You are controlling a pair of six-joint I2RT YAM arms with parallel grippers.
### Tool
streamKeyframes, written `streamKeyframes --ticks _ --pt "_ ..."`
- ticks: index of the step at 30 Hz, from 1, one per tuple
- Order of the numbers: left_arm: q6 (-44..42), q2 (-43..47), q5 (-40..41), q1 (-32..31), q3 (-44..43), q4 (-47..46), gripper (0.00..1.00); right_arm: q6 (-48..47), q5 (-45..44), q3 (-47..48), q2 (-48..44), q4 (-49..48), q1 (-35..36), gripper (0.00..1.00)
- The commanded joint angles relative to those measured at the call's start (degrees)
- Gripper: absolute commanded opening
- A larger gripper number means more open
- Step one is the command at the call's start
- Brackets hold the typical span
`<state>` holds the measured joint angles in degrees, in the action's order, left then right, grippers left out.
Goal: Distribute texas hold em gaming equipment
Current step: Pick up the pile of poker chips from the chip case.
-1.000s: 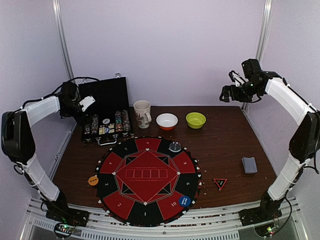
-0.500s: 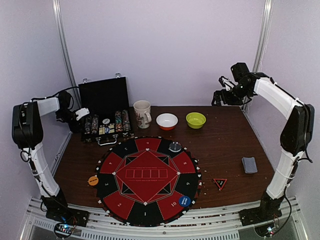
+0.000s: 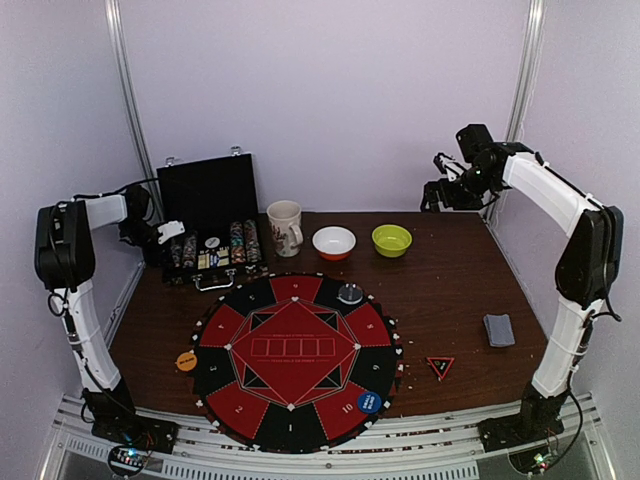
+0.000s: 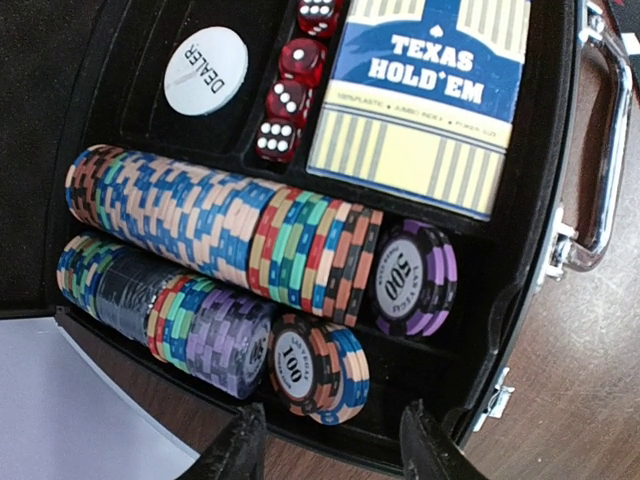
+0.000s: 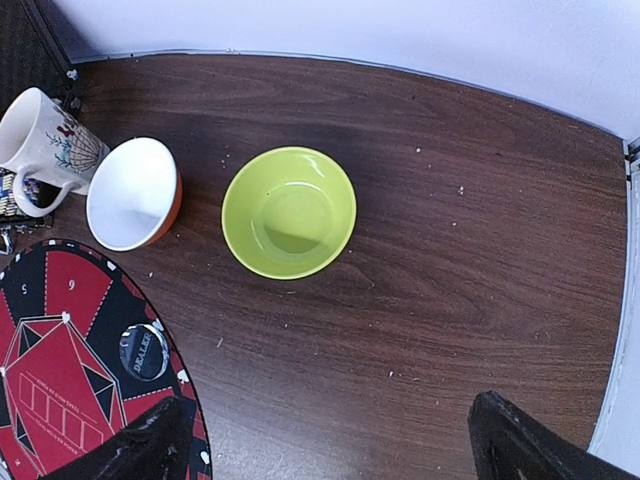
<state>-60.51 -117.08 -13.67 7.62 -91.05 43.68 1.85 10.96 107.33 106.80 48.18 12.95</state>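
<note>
Since the poker chips (image 4: pixel 220 225) sit in the open black case (image 3: pixel 210 195) at the table's far left corner, we judge the left gripper (image 4: pixel 335 445) the nearer one. It hovers just above them with its fingers apart, and the stack marked 100 (image 4: pixel 310 365) lies right ahead of the tips. The rows run lengthwise across our wrist view, in line with the finger gap, so a pinch would take chips face to face. Case walls crowd the reach. We see the right gripper (image 3: pixel 440 190) raised well apart, looking down on the green bowl (image 5: pixel 288 212), fingers spread and empty.
</note>
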Motion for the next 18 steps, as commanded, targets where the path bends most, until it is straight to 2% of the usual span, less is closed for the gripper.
streamKeyframes --ticks 1,9,14,18 --pt "-1.6 -1.0 2.0 0.1 -1.5 1.6 0.48 0.2 -1.2 1.0 0.7 1.6 0.6 0.99" --pt "-1.2 -2.5 1.3 0.0 -0.9 1.2 0.49 0.4 -1.0 1.4 1.5 1.9 0.8 0.99" --pt "-0.3 -4.0 4.4 -1.0 -0.5 -2.0 0.48 0.3 -1.2 1.5 1.7 2.4 1.0 0.99" --pt "0.3 -4.6 7.9 -1.4 -0.1 -5.1 0.41 0.5 -1.2 1.4 1.7 2.4 1.2 0.99"
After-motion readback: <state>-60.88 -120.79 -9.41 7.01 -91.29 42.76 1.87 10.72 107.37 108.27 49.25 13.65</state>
